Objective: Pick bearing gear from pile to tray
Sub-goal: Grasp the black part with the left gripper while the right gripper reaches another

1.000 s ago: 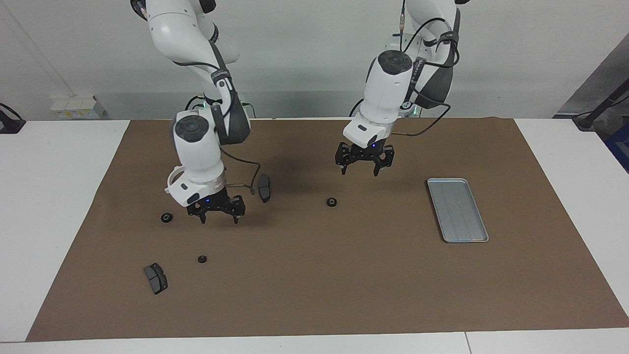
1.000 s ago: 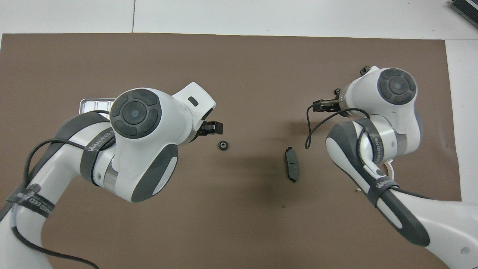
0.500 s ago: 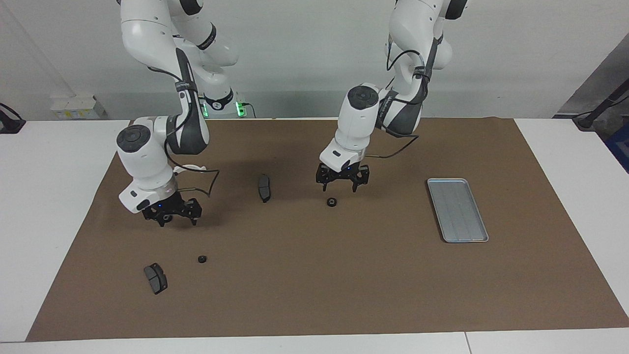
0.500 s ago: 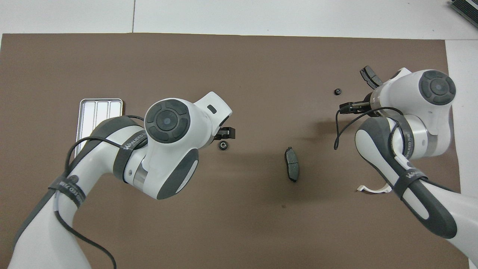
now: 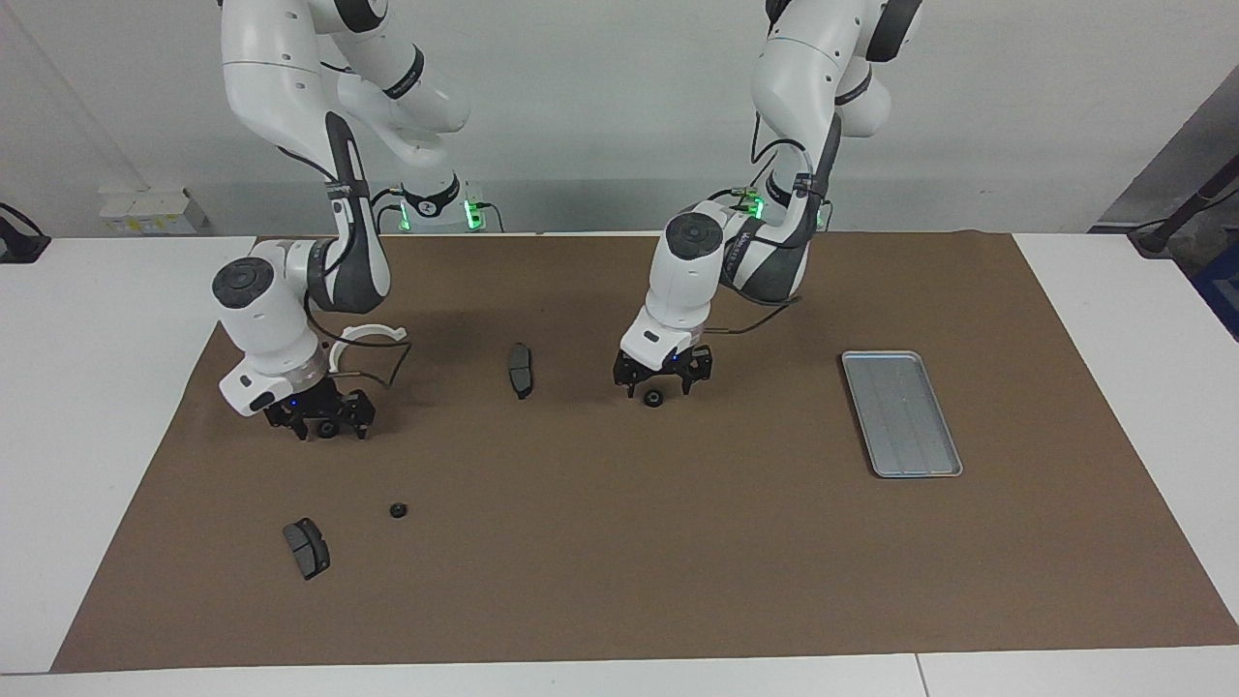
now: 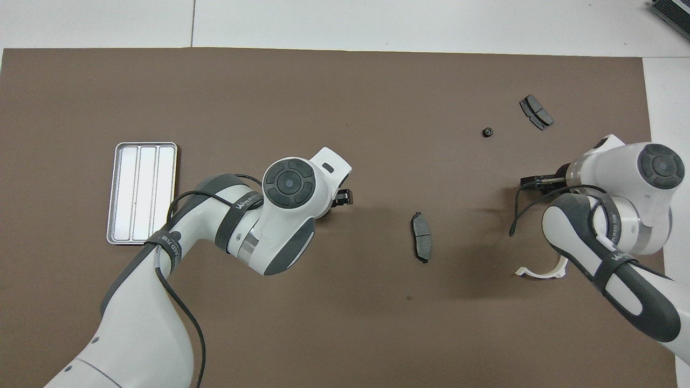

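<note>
Brown matting covers the table, and the silver tray lies bare at the left arm's end. Well apart from the tray, toward the right arm's end, the left gripper straddles a black ring, jaws spread. That ring looks light, stiff and apt to roll; pinch across its outer rim. Far from the tray, the right gripper hangs low, its jaws spread about another ring.

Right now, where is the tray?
The tray lies flat on the brown mat toward the left arm's end of the table, apart from the scattered parts and empty.
</note>
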Controlling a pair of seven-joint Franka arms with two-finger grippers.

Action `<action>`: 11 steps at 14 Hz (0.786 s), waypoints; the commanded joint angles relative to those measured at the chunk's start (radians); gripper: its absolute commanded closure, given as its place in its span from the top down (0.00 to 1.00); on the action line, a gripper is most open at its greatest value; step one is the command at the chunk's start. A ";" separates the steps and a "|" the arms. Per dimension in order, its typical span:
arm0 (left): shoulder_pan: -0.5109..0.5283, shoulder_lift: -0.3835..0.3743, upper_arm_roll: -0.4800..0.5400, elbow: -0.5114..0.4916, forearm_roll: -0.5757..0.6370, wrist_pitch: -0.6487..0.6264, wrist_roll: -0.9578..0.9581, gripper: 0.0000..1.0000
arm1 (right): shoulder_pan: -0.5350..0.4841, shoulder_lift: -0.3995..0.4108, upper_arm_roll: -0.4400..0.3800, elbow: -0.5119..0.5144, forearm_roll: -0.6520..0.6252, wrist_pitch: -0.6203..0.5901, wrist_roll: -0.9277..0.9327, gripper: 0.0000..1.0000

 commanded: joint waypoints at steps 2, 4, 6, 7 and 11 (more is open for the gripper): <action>-0.019 0.021 0.017 -0.009 0.023 0.039 -0.027 0.78 | -0.018 -0.017 0.016 -0.023 0.024 0.010 -0.039 1.00; -0.019 0.023 0.017 -0.021 0.025 0.051 -0.027 0.70 | -0.018 -0.018 0.016 -0.024 0.024 0.009 -0.040 0.96; -0.035 0.022 0.017 -0.039 0.025 0.051 -0.027 0.66 | -0.018 -0.018 0.016 -0.024 0.024 0.006 -0.040 0.69; -0.035 0.022 0.017 -0.042 0.025 0.051 -0.027 0.64 | -0.018 -0.018 0.016 -0.024 0.024 -0.002 -0.040 0.55; -0.035 0.020 0.016 -0.044 0.025 0.048 -0.024 0.40 | -0.015 -0.031 0.017 -0.017 0.024 -0.020 -0.036 0.00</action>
